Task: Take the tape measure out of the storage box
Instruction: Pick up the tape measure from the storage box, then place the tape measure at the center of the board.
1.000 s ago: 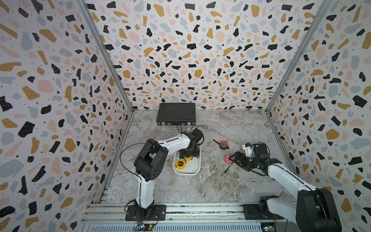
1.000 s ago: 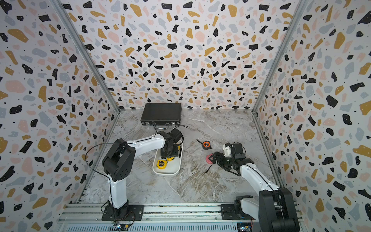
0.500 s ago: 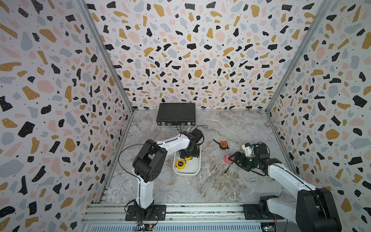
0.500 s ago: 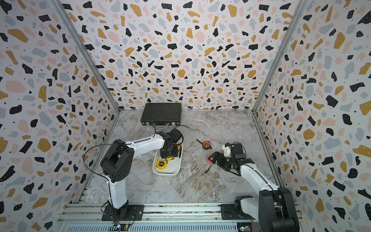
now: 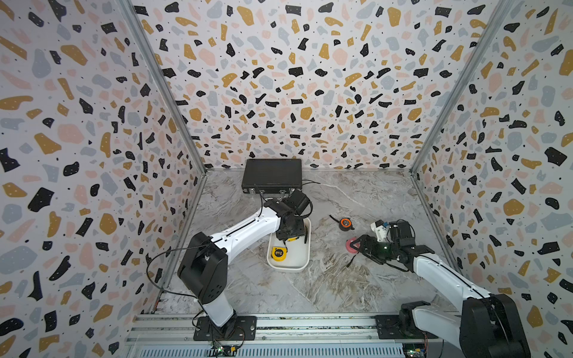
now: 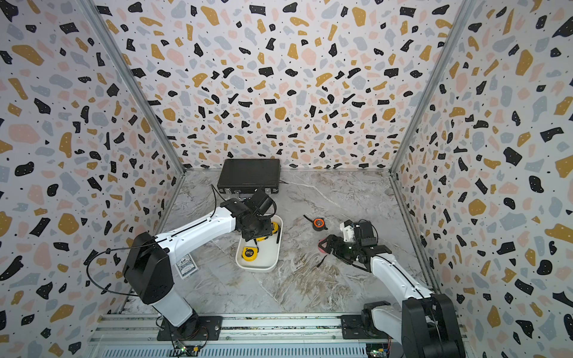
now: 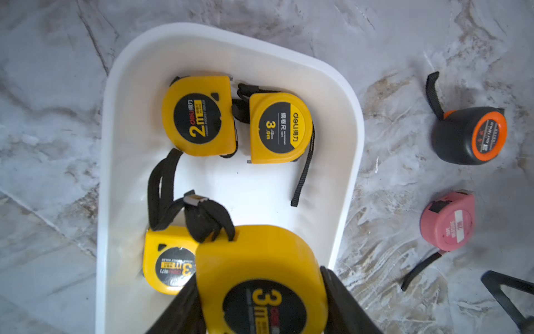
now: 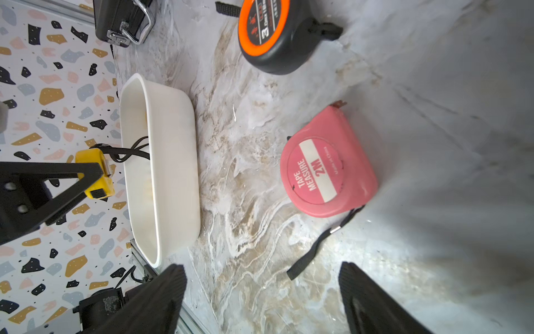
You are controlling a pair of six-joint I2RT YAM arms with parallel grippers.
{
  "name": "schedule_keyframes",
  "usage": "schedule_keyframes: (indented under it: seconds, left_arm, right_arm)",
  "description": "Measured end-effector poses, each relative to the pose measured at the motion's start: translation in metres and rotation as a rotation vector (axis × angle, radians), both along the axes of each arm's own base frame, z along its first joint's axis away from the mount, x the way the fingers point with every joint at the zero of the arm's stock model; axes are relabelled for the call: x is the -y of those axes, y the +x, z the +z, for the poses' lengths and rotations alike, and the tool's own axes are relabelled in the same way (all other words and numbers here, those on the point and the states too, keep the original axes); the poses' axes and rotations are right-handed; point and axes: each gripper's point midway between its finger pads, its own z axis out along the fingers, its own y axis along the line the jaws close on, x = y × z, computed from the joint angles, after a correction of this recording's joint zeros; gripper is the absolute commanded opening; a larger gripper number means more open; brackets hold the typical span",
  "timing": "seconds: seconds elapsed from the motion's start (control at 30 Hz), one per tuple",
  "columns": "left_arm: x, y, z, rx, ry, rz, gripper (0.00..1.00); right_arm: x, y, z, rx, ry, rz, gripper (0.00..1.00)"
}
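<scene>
From above, your left gripper [image 5: 291,237] is mostly hidden under its own black wrist, so you cannot read the grasp in the top views; only a sliver of yellow shows beneath it. The left wrist view settles it: the two black fingers [image 7: 338,292] are clamped on the sides of a yellow 3 m tape measure [image 7: 260,277], whose lower part is cut off by the frame edge. It is held above the white storage box [image 7: 344,162], lifted clear of the floor of the tub as the right wrist view shows, with its black strap [image 7: 208,217] trailing down inside. Three more yellow tape measures lie in the box: a 2 m one [image 7: 199,115] touching a 3 m one [image 7: 278,128] at the far end, and another [image 7: 170,260] partly covered by the held one.

Your left arm reaches from the near rail out over the far half of the box, wrist bent downward. Your right arm lies low and stretched to the left, its gripper [image 8: 263,297] spread wide and empty, just beside the pink 2M tape measure [image 8: 326,164] on the marble tabletop [image 5: 325,291]. The orange-and-black tape measure [image 5: 345,223] sits farther back, and the black briefcase [image 5: 272,175] against the far wall.
</scene>
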Motion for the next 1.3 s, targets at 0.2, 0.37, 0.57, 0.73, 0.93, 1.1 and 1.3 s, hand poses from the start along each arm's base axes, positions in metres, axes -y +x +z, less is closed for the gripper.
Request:
schedule_keyframes:
  seconds: [0.2, 0.37, 0.57, 0.73, 0.93, 1.1, 1.3]
  left_arm:
    - [0.019, 0.001, 0.026, 0.016, -0.091, 0.014, 0.0]
    - [0.037, 0.002, 0.046, 0.03, -0.165, 0.022, 0.0]
    - [0.054, 0.003, 0.048, 0.004, -0.237, 0.048, 0.0]
    - [0.07, 0.005, 0.04, -0.032, -0.296, 0.081, 0.0]
    - [0.092, 0.005, 0.049, -0.046, -0.395, 0.108, 0.0]
    - [0.108, 0.004, 0.058, -0.062, -0.475, 0.13, 0.0]
    - [0.126, 0.002, 0.068, -0.079, -0.568, 0.153, 0.0]
  right_arm:
    - [-0.018, -0.001, 0.013, 0.062, 0.019, 0.049, 0.89]
    - [-0.034, 0.0, 0.026, 0.119, 0.034, 0.086, 0.89]
    - [-0.059, -0.001, 0.047, 0.238, 0.054, 0.142, 0.89]
    - [-0.074, 0.0, 0.068, 0.356, 0.066, 0.163, 0.89]
    - [-0.083, 0.005, 0.088, 0.468, 0.076, 0.156, 0.89]
    - [-0.087, 0.012, 0.101, 0.54, 0.08, 0.137, 0.89]
    - [-0.09, 0.02, 0.111, 0.6, 0.087, 0.115, 0.89]
